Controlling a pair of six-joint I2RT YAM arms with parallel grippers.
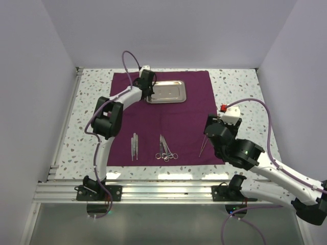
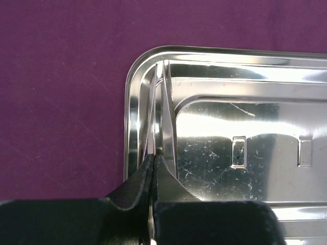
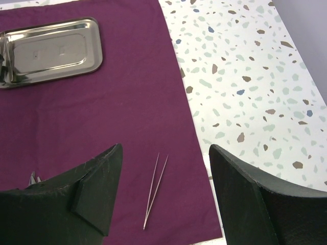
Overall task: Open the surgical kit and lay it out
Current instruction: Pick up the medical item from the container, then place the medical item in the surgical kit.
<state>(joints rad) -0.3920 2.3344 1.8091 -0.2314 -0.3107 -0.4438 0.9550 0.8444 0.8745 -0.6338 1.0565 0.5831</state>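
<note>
— Where was the kit at that moment?

— It was opened out. The purple cloth lay spread flat on the speckled table, and everything else sat on it. The steel tray rested near the cloth's far edge, about midway across, with its long side running left to right. Three groups lay well apart along the near edge. There were slim instruments to the left, ring-handled instruments in the middle, and tweezers close to the cloth's right border.

— And what was the left gripper doing?

— It was at the tray's left end, closed tight. In its own wrist view the black fingertips met over the raised rim, just below a rounded corner. A bright sliver of metal showed between them, so it appeared to have a pair of pointed metal tweezers pinched. The polished tray floor beside them was scratched and carried reflections.

— Was the tray off the cloth?

— That could not be told from either view. From above it looked level.

— What about the right gripper?

— Its jaws stood wide apart and it held nothing. It hung above the near right part of the cloth. In its wrist view the tweezers lay on the fabric in the gap between the two dark fingers, and neither finger touched them. The tweezers' joined end pointed toward the near edge, and the prongs parted toward the far side.

— Was anything else visible there?

— The steel tray at the top left, and a glint of metal behind that gripper's left finger, too little to identify.
</note>
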